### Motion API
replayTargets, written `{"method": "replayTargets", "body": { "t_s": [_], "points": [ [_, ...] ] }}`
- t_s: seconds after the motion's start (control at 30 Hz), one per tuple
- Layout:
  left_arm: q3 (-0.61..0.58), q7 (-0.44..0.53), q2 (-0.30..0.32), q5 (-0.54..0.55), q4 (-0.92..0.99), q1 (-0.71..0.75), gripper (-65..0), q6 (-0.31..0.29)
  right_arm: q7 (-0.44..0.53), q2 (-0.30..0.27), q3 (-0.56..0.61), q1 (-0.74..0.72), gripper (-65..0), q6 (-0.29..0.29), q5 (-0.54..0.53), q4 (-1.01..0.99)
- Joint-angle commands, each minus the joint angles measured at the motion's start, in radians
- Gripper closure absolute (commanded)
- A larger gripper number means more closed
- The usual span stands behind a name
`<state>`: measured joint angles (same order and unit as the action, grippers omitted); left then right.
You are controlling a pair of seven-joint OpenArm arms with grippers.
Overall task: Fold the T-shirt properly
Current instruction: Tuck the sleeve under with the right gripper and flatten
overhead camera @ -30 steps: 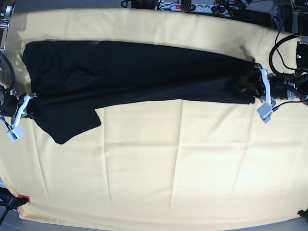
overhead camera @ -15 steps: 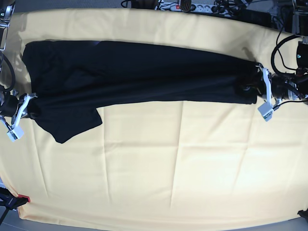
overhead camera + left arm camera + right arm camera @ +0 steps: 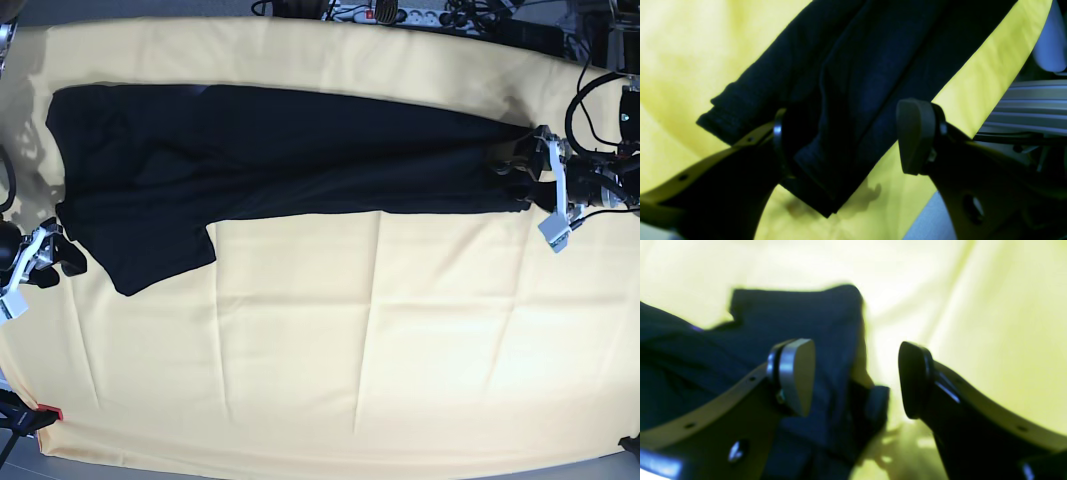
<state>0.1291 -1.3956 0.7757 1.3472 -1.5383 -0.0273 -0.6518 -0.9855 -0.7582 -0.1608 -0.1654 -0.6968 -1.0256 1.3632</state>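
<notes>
The black T-shirt (image 3: 280, 150) lies plain side up as a long folded band across the far half of the table, with one sleeve (image 3: 150, 255) sticking out toward the front at the left. My left gripper (image 3: 514, 180) is open at the band's right end. In the left wrist view (image 3: 846, 140) the cloth end (image 3: 840, 100) lies between the spread jaws, against the left finger (image 3: 781, 143). My right gripper (image 3: 60, 256) is open and empty just off the shirt's left front corner. In the right wrist view (image 3: 857, 378) the shirt edge (image 3: 826, 340) lies under the jaws.
A pale yellow cloth (image 3: 380, 340) covers the whole table. A power strip and cables (image 3: 390, 12) lie beyond the far edge. More cables (image 3: 590, 100) hang at the right arm mount. A red clamp (image 3: 50, 412) sits at the front left corner.
My right gripper has let go of the shirt's left corner and drawn back to the left and front. My left gripper has opened and shifted slightly right; the band's end now lies loose.
</notes>
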Motion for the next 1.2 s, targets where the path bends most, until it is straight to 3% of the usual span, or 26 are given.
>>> {"method": "replayTargets", "body": {
  "t_s": [0.0, 0.23, 0.33, 0.4, 0.5, 0.67, 0.83, 0.87, 0.93, 1.03, 1.07, 1.17],
  "points": [
    [0.01, -0.001, 0.022, 0.02, -0.013, -0.014, -43.0, 0.002, 0.041, 0.0, -0.01, -0.018, -40.8, -0.001, 0.024, 0.014],
    [0.01, -0.001, 0.022, 0.02, -0.013, -0.014, -43.0, 0.002, 0.233, 0.173, -0.01, -0.018, -40.8, 0.035, 0.349, -0.063],
    [0.01, -0.001, 0.022, 0.019, -0.013, -0.014, -43.0, 0.002, 0.343, 0.221, -0.01, -0.018, -40.8, 0.113, 0.528, -0.111],
    [0.01, -0.001, 0.022, 0.019, -0.013, -0.014, -43.0, 0.002, 0.364, 0.24, -0.01, -0.018, -40.8, 0.157, 0.587, -0.121],
    [0.01, -0.001, 0.022, 0.02, -0.013, -0.014, -43.0, 0.001, 0.346, 0.254, -0.01, -0.018, -40.8, 0.173, 0.583, -0.121],
    [0.01, -0.001, 0.022, 0.02, -0.013, -0.014, -43.0, 0.002, 0.28, 0.266, -0.01, -0.018, -40.7, 0.04, 0.419, -0.121],
    [0.01, -0.001, 0.022, 0.019, -0.013, -0.014, -43.0, 0.001, 0.314, 0.271, -0.01, -0.024, -40.3, 0.035, 0.393, -0.121],
    [0.01, -0.001, 0.022, 0.019, -0.013, -0.014, -43.0, 0.001, 0.316, 0.273, -0.01, -0.029, -38.8, 0.034, 0.394, -0.121],
    [0.01, 0.006, 0.022, 0.019, -0.013, -0.014, -43.0, 0.001, 0.316, 0.273, -0.01, -0.041, -28.7, 0.035, 0.394, -0.121],
    [0.01, 0.022, 0.022, 0.019, -0.013, -0.014, -43.0, 0.002, 0.315, 0.273, -0.01, -0.064, -3.0, 0.043, 0.397, -0.121],
    [0.01, 0.031, 0.022, 0.019, -0.013, -0.014, -43.0, 0.002, 0.316, 0.273, -0.01, -0.07, 0.0, 0.053, 0.396, -0.121],
    [0.01, 0.034, 0.022, 0.019, -0.013, -0.014, -43.0, 0.001, 0.315, 0.273, -0.01, -0.089, 0.0, 0.043, 0.393, -0.121]
  ]
}}
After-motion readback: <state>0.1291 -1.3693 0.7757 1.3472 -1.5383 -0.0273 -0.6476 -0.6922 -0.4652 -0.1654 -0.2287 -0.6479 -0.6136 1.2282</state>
